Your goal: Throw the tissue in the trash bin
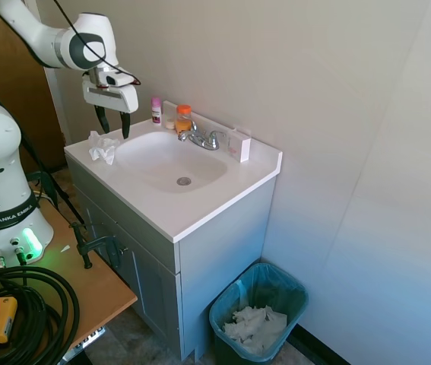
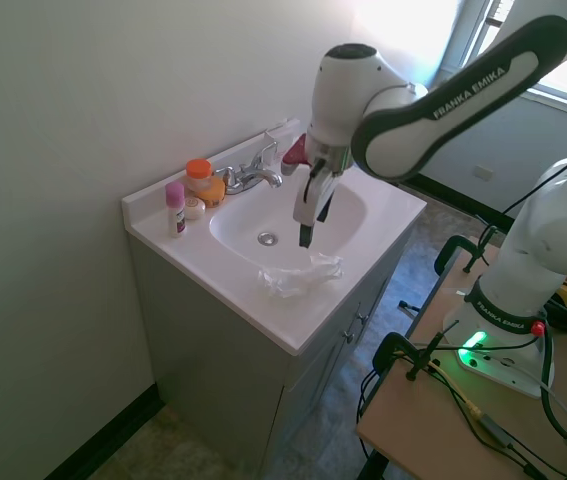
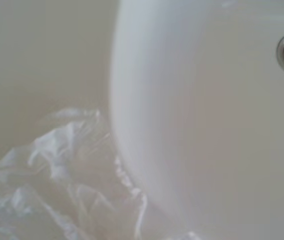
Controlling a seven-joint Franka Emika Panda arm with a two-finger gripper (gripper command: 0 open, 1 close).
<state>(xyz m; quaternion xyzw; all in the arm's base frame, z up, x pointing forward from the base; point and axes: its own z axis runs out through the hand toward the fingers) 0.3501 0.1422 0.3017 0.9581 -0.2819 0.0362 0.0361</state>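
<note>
The tissue (image 1: 102, 147) is a crumpled white wad lying on the white vanity top beside the sink basin (image 1: 171, 161), at the corner nearest the arm. It also shows on the counter's front edge in the second exterior view (image 2: 301, 275) and fills the lower part of the wrist view (image 3: 56, 190). My gripper (image 1: 112, 125) hangs open just above the tissue, apart from it, with nothing between its dark fingers (image 2: 305, 232). The trash bin (image 1: 294, 292), dark with a teal-green bag, stands on the floor beside the vanity.
A heap of white crumpled paper (image 1: 255, 325) lies inside the bin. Along the wall stand a faucet (image 1: 202, 138), an orange-capped bottle (image 1: 183, 118), a pink-capped bottle (image 1: 156, 109) and a white box (image 1: 239, 144). A wooden table (image 1: 97, 289) stands beside the vanity.
</note>
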